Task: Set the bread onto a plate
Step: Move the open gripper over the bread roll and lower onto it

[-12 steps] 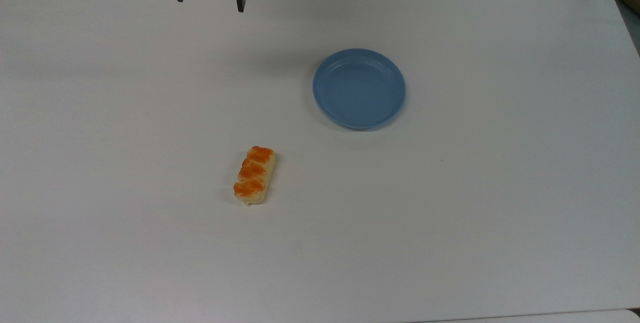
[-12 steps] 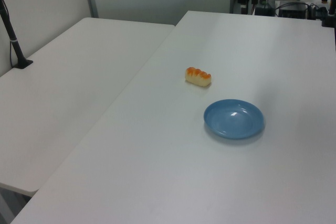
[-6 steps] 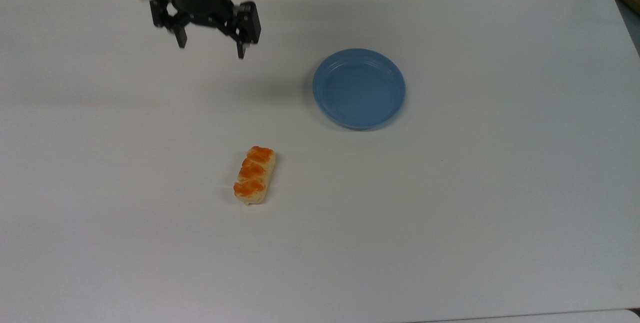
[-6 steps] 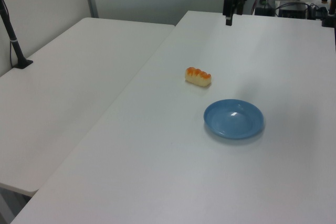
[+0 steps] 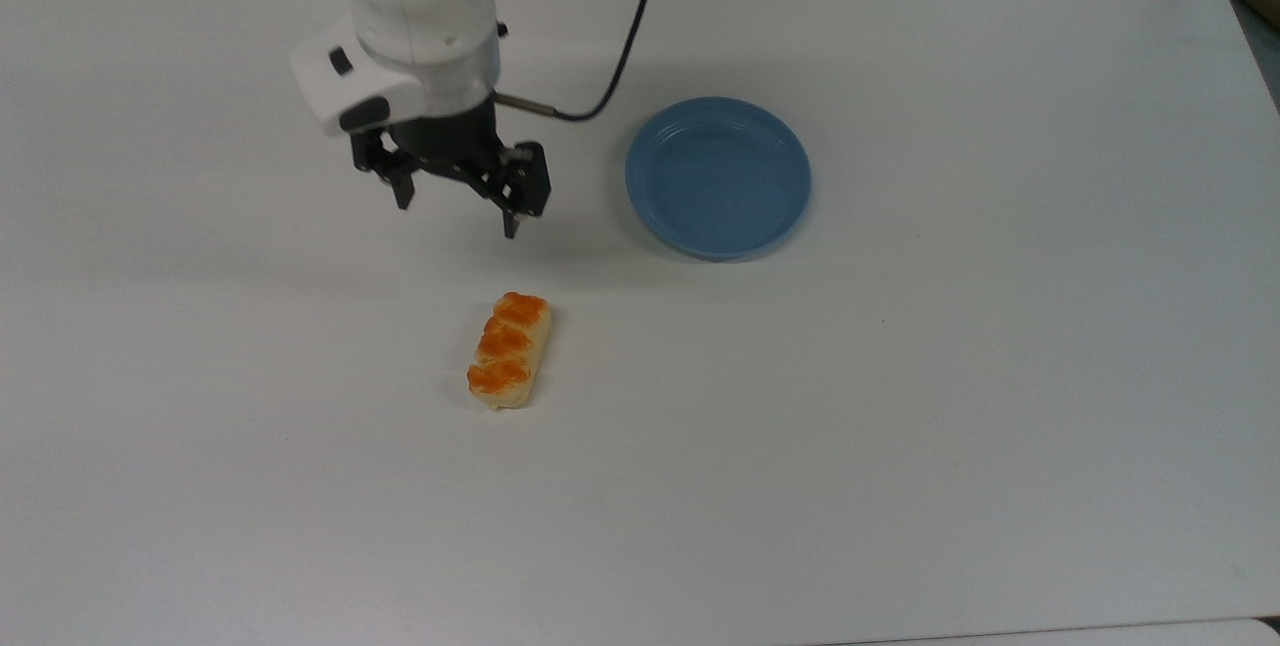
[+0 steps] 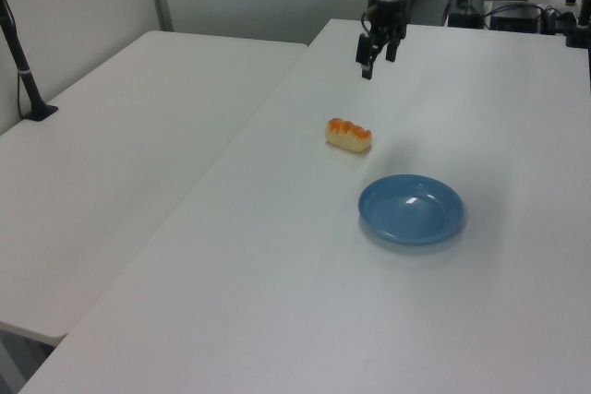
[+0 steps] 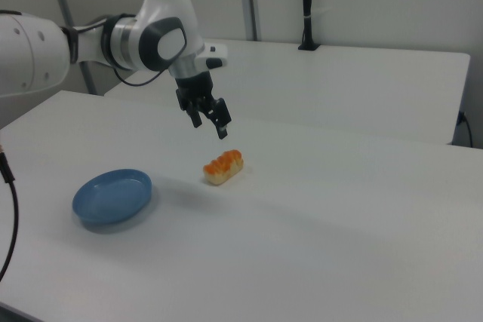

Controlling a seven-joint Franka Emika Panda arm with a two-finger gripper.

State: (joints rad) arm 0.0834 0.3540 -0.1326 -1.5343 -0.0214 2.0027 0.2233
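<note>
Approach step: hand (image 5: 457,206), fingers spread and empty, hung above the bench (image 5: 900,426), with bread (image 5: 509,350) lying below-ahead and plate (image 5: 718,176) beside it bare; next move judged descent astride the loaf.

My claw (image 6: 375,57) hangs above the white bench (image 6: 277,302), toward its far end, with its two black fingers (image 6: 366,64) pointing down and parted, nothing between them. The bread (image 6: 348,135) lies on the bench nearer the camera than my claw and apart from it, a pale loaf with orange-brown bumps along its top. The blue plate (image 6: 411,209) sits nearer still and toward the left view's right, near the bread but not touching it, and it holds nothing. A second white table (image 6: 111,163) stands beside my bench on the left view's left, with a black pole (image 6: 20,66) clamped at its edge.
</note>
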